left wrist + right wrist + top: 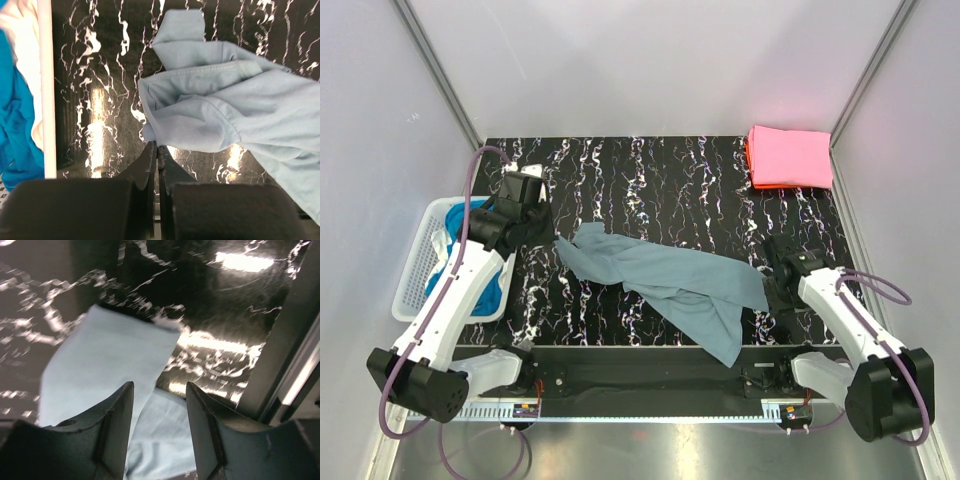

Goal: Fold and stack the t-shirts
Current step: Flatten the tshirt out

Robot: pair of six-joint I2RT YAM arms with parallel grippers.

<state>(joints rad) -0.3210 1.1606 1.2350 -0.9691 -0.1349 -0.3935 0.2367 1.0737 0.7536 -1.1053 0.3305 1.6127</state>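
Note:
A dusty grey-blue t-shirt (665, 280) lies crumpled and unfolded across the middle of the black marbled table, one end trailing to the front edge. My left gripper (548, 238) is shut at the shirt's left end. In the left wrist view its tips (157, 146) touch the edge of the shirt (225, 105); I cannot tell whether any cloth is pinched. My right gripper (775, 268) is open just above the shirt's right end; the cloth (110, 360) shows between and beyond its jaws (160, 390). A folded pink shirt (790, 155) lies on an orange-red one (749, 160) at the back right corner.
A white mesh basket (415, 275) stands off the table's left side with bright blue shirts (445, 275) and some white cloth in it; its rim (45, 90) and a blue shirt (17, 125) show in the left wrist view. A metal frame rail (295, 355) runs along the table's right edge.

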